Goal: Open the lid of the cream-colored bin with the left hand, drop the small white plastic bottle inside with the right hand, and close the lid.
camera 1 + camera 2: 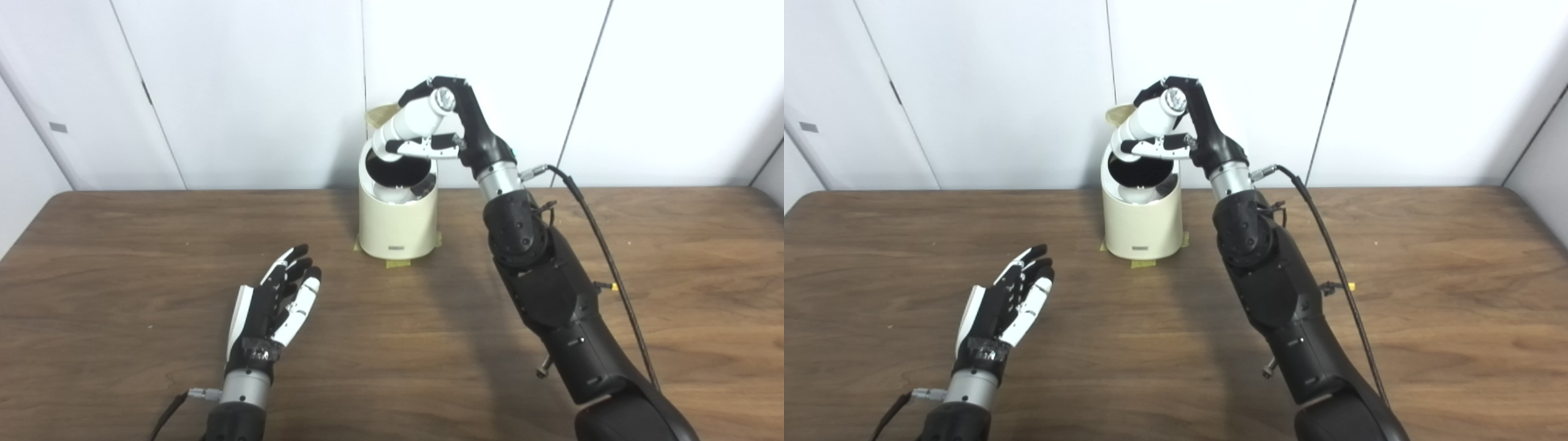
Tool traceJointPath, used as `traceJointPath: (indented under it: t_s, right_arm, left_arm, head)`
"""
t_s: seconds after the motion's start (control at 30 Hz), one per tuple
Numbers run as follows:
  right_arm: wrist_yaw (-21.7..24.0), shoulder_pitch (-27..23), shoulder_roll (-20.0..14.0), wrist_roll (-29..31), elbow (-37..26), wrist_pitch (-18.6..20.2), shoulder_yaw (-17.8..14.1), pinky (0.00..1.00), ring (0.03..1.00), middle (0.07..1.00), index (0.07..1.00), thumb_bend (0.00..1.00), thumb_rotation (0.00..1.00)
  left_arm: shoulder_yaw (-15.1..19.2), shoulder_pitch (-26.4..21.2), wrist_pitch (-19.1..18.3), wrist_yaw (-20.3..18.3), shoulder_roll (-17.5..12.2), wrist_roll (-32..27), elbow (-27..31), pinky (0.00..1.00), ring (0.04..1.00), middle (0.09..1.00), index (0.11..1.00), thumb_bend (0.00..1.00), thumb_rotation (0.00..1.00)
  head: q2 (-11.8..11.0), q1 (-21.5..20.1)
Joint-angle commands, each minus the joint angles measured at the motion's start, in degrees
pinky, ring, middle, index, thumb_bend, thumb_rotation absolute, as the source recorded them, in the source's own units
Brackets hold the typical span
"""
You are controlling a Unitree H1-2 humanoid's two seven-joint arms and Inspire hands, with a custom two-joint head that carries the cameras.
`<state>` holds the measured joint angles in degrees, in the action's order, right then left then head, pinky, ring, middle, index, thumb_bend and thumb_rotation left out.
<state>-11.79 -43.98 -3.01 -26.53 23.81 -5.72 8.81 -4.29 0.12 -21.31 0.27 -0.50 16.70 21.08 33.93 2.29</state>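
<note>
Closest to the camera you've got the two black forearms coming in from the bottom, over a dark brown wood-grain desk [122,257]. The left robot hand [272,303], black with white panels, hovers low over the desk well in front of and to the left of the cream-colored round plastic bin [398,223], fingers stretched out and apart, nothing in it. It's not actually touching the wood.

The bin sits toward the back of the desk, near the white wall panels [245,92], with bits of yellowish tape [397,264] stuck at its base. Its mouth is open, dark inside with something white visible down in there, can't make out what. A tan piece that looks like the lid [380,114] pokes up behind the bin's rim, mostly hidden.

The right robot hand [444,125] is up above the bin's opening, fingers curled around a small white plastic bottle [409,124]. The bottle is tilted, its lower end pointing down into the bin's mouth and right about at the rim, its upper end up in the grip. A black cable [603,245] runs along the right arm, off to the right of the bin.
</note>
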Motion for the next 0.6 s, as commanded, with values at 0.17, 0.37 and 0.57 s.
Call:
traceJointPath:
  t_s: [0.17,0.37,0.57]
  right_arm:
    - [-3.09,-4.06,-1.57,-3.16,1.66,-5.36,1.77,0.37,0.447,0.492,0.483,0.50,0.00]
    - [-5.02,-4.30,-3.62,-7.47,3.57,-8.35,4.43,0.36,0.434,0.490,0.498,0.50,0.00]
    - [-6.76,-4.35,-4.77,-10.83,4.40,-9.54,6.28,0.37,0.424,0.488,0.507,0.50,0.00]
  left_arm:
    - [-0.24,-1.74,1.65,0.85,0.42,0.78,1.64,0.88,0.887,0.856,0.915,0.43,0.67]
    - [-0.18,-1.80,1.36,0.80,0.51,0.82,1.78,0.88,0.885,0.856,0.912,0.42,0.67]
    - [-0.17,-1.81,1.55,0.90,0.63,0.96,1.65,0.87,0.882,0.853,0.910,0.43,0.67]
  head:
    - [0.18,0.03]
    - [0.27,-0.02]
    - [0.54,-0.10]
